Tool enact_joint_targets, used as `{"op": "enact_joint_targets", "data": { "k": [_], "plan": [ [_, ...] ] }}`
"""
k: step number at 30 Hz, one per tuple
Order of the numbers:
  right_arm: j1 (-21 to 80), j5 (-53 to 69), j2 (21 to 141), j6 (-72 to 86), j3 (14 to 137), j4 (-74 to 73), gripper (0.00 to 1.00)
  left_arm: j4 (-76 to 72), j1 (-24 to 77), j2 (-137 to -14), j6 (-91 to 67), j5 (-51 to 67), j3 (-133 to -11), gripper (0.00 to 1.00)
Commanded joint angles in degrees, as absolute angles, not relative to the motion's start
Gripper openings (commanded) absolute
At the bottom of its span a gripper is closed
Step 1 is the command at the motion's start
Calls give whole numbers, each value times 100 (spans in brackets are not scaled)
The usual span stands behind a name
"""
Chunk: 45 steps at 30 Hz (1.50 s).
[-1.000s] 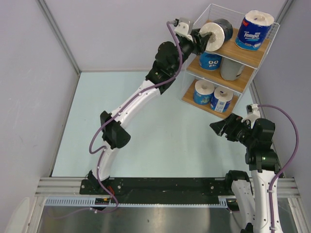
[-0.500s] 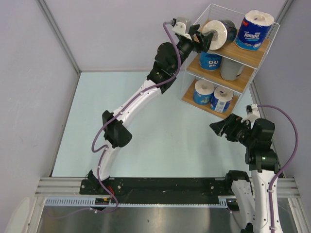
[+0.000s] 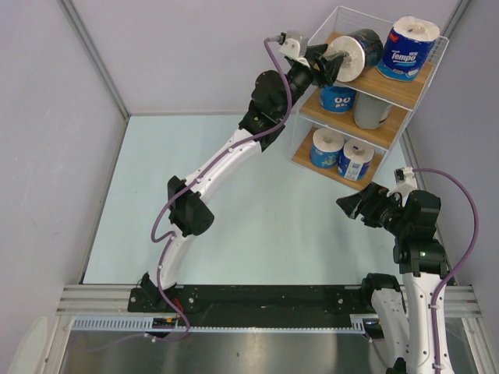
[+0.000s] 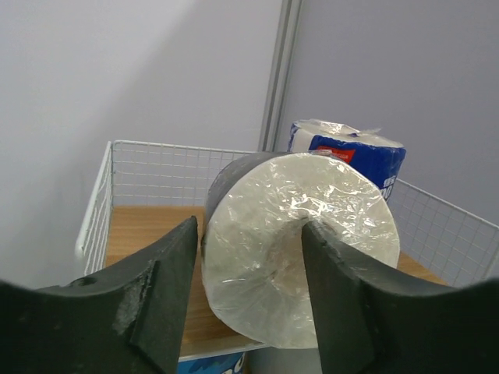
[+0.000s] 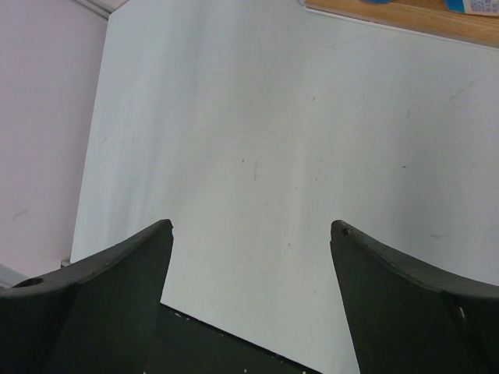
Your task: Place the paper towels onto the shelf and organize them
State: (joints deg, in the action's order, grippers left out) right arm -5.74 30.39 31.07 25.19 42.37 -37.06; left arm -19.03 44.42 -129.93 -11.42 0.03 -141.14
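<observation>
My left gripper [image 3: 331, 62] is up at the shelf's [image 3: 376, 79] top tier, closing on the black-wrapped paper towel roll [image 3: 355, 53]. In the left wrist view [image 4: 249, 226] one finger sits at the roll's [image 4: 281, 241] hollow core and the other outside its wall; the roll lies on its side over the top board [image 4: 148, 226]. A blue roll [image 3: 407, 48] stands beside it. The middle tier holds a blue roll [image 3: 337, 98] and the grey roll [image 3: 370, 113]. The bottom tier holds two blue rolls [image 3: 326, 148] [image 3: 356, 160]. My right gripper [image 3: 351, 205] is open and empty, low in front of the shelf.
White wire mesh [image 4: 156, 167] fences the top tier's back and sides. The shelf stands in the far right corner against the grey walls [image 3: 195, 54]. The right wrist view shows bare pale table [image 5: 257, 125] and the shelf's bottom board edge [image 5: 405, 15].
My left gripper has nudged the black roll slightly to the right and further onto the top tier, closer to the standing blue roll. The right arm has not moved.
</observation>
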Motion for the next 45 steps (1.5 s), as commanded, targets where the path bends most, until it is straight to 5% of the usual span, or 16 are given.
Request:
{"op": "enact_joint_targets", "data": {
  "k": [1,11,17,33,45],
  "plan": [
    [-589,3032,3076,2452,4236,-3674,87,-2215,4412,-12982,-1301,342,-14353,58],
    [-598,3050,3085,2443,4236,-3665,87,-2382,4368,-12841,-1564,826,-14090,20],
    [-598,3059,3094,2452,4236,-3648,87,-2514,4342,-12507,-1635,940,-13746,11],
    [-615,3059,3059,2513,4228,-3656,87,-2708,4333,-9231,-1178,537,-10435,5],
    [-615,3067,3032,2540,4184,-3639,87,-1864,4333,-5725,-1555,-1195,-5698,2]
  ]
}}
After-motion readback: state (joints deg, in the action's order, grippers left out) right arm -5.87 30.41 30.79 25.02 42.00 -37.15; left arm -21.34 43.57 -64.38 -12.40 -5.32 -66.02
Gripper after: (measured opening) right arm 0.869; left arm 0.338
